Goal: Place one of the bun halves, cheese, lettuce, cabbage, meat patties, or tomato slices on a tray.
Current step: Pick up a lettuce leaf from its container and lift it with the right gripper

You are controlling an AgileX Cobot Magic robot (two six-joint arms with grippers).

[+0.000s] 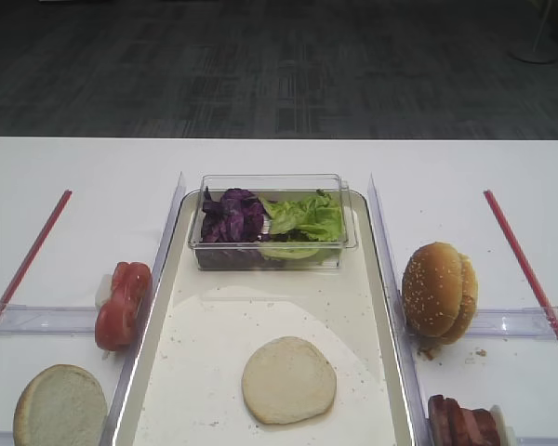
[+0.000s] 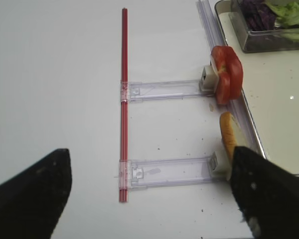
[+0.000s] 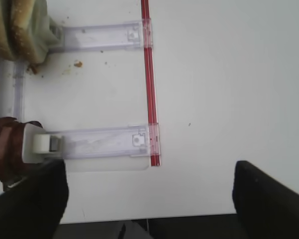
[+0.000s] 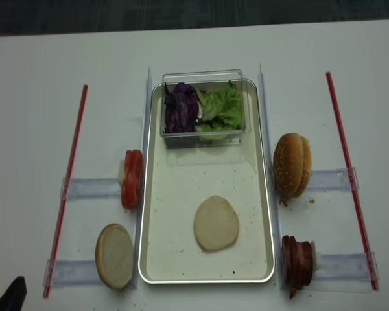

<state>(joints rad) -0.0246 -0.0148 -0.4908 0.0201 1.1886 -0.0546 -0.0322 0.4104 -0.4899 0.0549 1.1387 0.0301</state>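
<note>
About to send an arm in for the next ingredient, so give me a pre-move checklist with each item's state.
1. Tray has bare space: ok.
2. Bun half lies flat on the tray: ok.
3. Lettuce and cabbage sit in the clear box: ok.
4. Tomato slices and meat patties wait outside the tray: ok.
5. Right gripper fingers apart, holding nothing: ok.
6. Left gripper fingers apart, holding nothing: ok.

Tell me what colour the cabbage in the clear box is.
Dark purple. The cabbage sits beside the green lettuce; the realsense high view shows it best.
</note>
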